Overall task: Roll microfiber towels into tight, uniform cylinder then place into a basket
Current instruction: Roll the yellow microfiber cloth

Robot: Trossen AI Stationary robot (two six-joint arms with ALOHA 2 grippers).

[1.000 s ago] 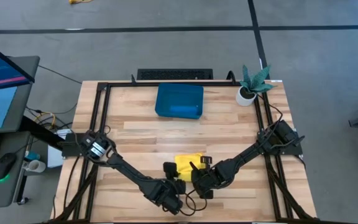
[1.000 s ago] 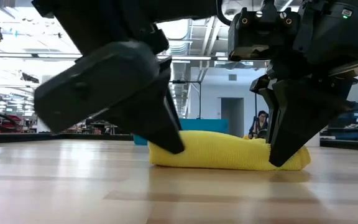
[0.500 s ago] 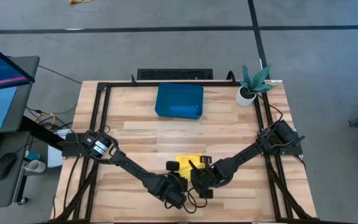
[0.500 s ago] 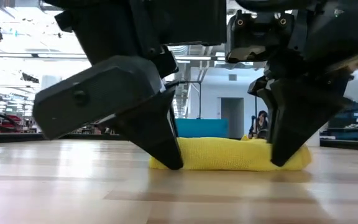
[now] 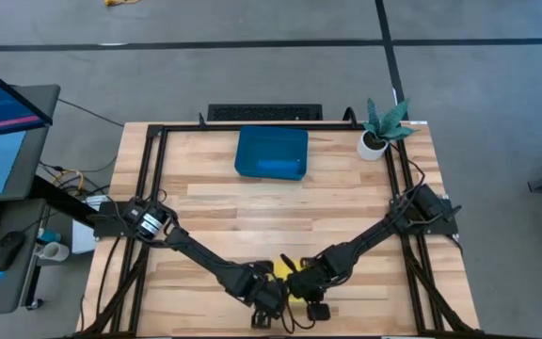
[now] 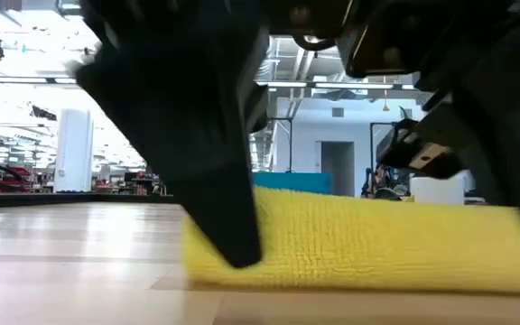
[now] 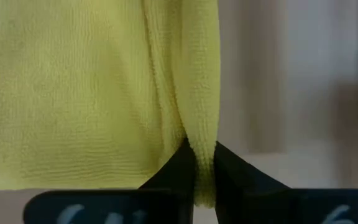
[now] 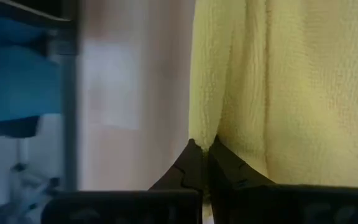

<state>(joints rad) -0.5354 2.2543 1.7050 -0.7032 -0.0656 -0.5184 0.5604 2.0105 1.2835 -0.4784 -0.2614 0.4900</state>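
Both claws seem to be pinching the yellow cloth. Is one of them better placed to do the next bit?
Neither, probably. The left gripper and the right gripper are each shut on an edge of the yellow towel, at opposite ends near the table's front. Rolling it evenly likely needs both together.

A: What's been changed vs a sec ago?
B: Left gripper (image 7: 199, 163) was wide open beside the yellow towel (image 6: 368, 239); now it's clamped on one edge. Both grippers were pulled toward the table's near edge, towel dragged w/ them.
A: And in low view?
B: Towel's been brought much closer, spread wider
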